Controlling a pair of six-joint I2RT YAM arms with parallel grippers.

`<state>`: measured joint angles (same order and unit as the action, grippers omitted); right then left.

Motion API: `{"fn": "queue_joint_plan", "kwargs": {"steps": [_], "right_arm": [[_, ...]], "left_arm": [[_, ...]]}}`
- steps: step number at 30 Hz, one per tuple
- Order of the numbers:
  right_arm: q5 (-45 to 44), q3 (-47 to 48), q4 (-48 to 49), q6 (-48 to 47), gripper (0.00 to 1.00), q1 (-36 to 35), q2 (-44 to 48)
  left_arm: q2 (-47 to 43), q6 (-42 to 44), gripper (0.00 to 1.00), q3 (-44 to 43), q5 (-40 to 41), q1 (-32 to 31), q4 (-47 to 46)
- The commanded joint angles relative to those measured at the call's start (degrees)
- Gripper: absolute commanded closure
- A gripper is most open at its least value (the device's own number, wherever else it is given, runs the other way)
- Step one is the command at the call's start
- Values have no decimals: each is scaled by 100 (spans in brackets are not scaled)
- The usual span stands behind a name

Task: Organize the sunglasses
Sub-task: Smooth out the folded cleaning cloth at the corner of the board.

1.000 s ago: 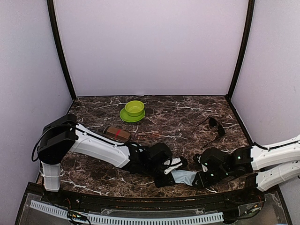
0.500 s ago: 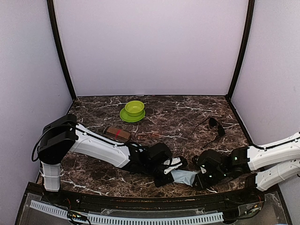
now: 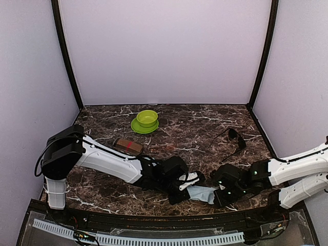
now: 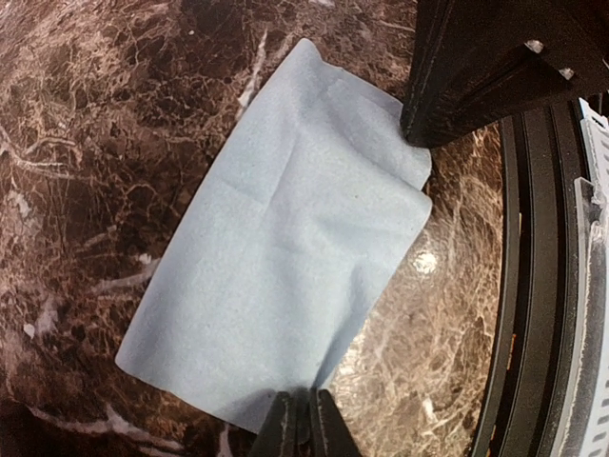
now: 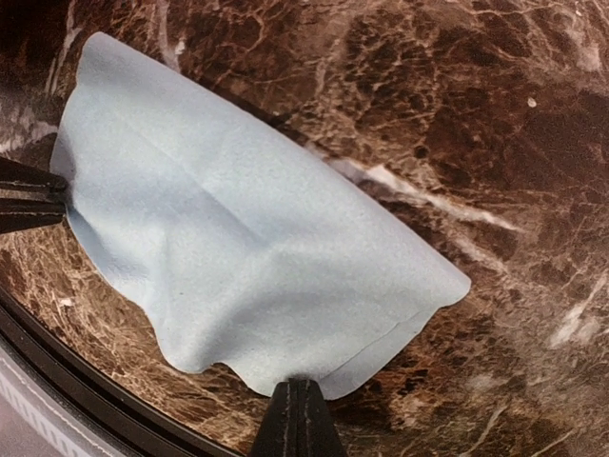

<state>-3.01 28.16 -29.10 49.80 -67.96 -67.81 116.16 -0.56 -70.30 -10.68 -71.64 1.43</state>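
- Top external view: the thin black wire-framed sunglasses with dark lenses [image 3: 234, 137] lie on the dark veined marble tabletop [image 3: 205, 120], toward its far right.
- They are well apart from the left gripper [image 3: 188, 189] and the right gripper [image 3: 217, 192]; neither touches them.
- The left gripper's jaws are pinched tight on one edge of a light blue soft cloth [image 4: 285, 248].
- The right gripper's jaws are pinched tight on the opposite edge of that cloth.
- The cloth lies between the two grippers at the near table edge; the sunglasses lie farther back, beyond the right gripper.
- A lime-green bowl [image 3: 147, 118] stands on a matching green plate [image 3: 137, 127] at far centre.
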Motion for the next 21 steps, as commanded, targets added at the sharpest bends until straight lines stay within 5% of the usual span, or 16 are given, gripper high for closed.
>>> {"fn": "queue_joint_plan", "kwargs": {"steps": [1,13,21], "right_arm": [[-173,114,-278,1,100,-59,74],[-351,110,-399,232,100,-48,489],[-97,-79,-26,426,94,-32,546]], "left_arm": [[-89,82,90,-68,3,-69,443],[-106,74,88,-125,39,-93,544],[-218,6,76,-150,46,-95,527]]}}
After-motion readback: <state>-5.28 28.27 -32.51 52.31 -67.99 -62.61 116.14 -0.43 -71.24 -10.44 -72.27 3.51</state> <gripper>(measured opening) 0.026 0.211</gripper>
